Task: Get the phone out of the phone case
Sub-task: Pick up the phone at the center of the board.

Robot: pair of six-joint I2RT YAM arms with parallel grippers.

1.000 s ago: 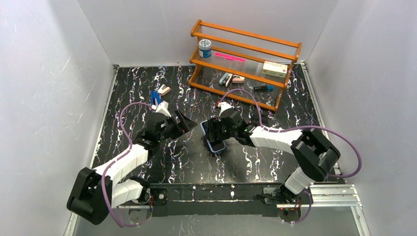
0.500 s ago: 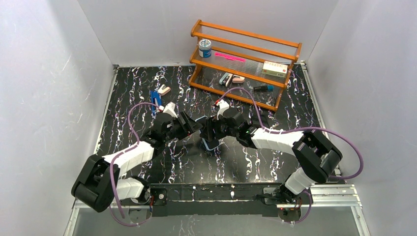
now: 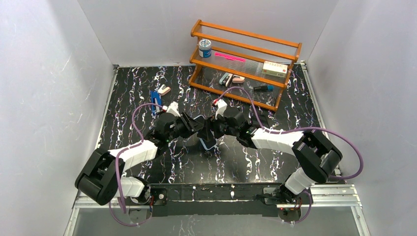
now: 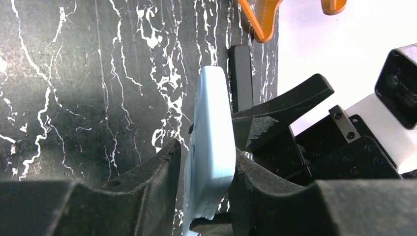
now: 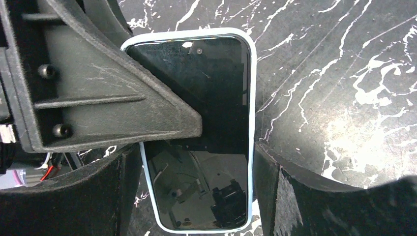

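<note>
The phone (image 5: 216, 98), screen dark, sits in a light blue phone case (image 4: 211, 132) and is held up on edge over the mat at the centre (image 3: 204, 143). My right gripper (image 5: 196, 157) is shut across the case's width, with a finger on each long edge. From the left, my left gripper (image 4: 206, 147) straddles the case's thickness at the other end. One of its fingers (image 5: 113, 98) lies over the screen. In the left wrist view the right finger (image 4: 255, 177) touches the case. A thin gap shows between the left finger (image 4: 157, 172) and the case's back.
A wooden rack (image 3: 243, 64) stands at the back with a tin (image 3: 204, 48), a pink pen and a small box on it. Blue and white clips (image 3: 158, 98) lie on the black marbled mat (image 3: 275, 103) at the back left. White walls close in both sides.
My left arm has swung right to the phone, and its jaws have narrowed around the case's end. The right gripper has tipped the phone further onto its edge and drifted slightly left.
</note>
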